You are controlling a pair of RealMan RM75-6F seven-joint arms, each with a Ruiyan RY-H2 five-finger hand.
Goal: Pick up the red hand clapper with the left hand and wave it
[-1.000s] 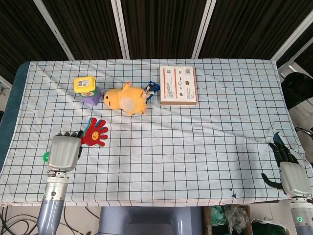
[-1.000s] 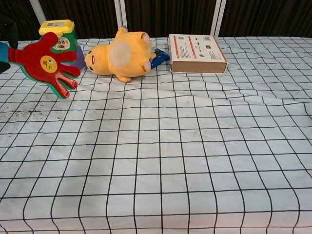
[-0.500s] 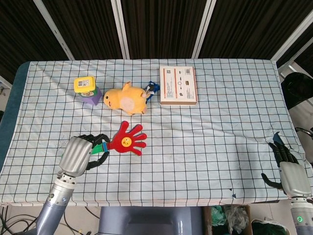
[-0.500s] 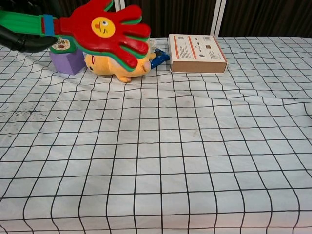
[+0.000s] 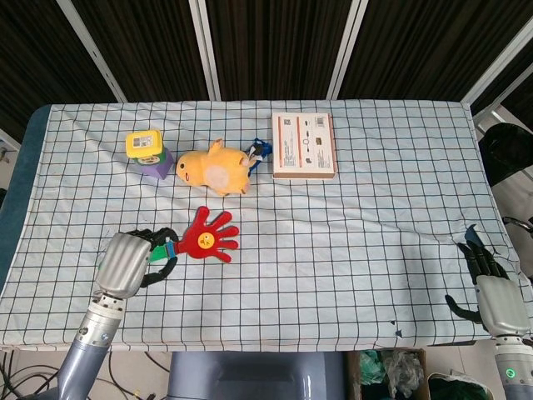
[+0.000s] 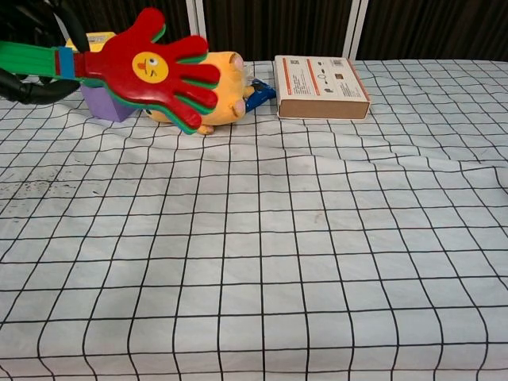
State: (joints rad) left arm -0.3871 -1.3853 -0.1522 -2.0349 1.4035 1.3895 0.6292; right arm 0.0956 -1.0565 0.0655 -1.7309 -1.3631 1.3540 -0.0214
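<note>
At the lower left of the head view the left robot hand [image 5: 125, 262] grips the green handle of the red hand clapper [image 5: 208, 237], lifted above the surface [image 5: 333, 250], so the wave should stay short and clear of the yellow plush toy [image 5: 215, 170], while the right robot hand [image 5: 493, 292] rests at the lower right, fingers apart, holding nothing.

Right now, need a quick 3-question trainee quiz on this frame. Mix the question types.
1. True or false: the left hand holds the red hand clapper by its green handle.
2. What lies directly beside the yellow plush toy toward the right hand's side? A) purple block B) blue packet C) green cup
3. Fill in: the right hand sits at the table's ____ edge, holding nothing.

Key: 1 true; 2 B, the blue packet; 3 right.
</note>
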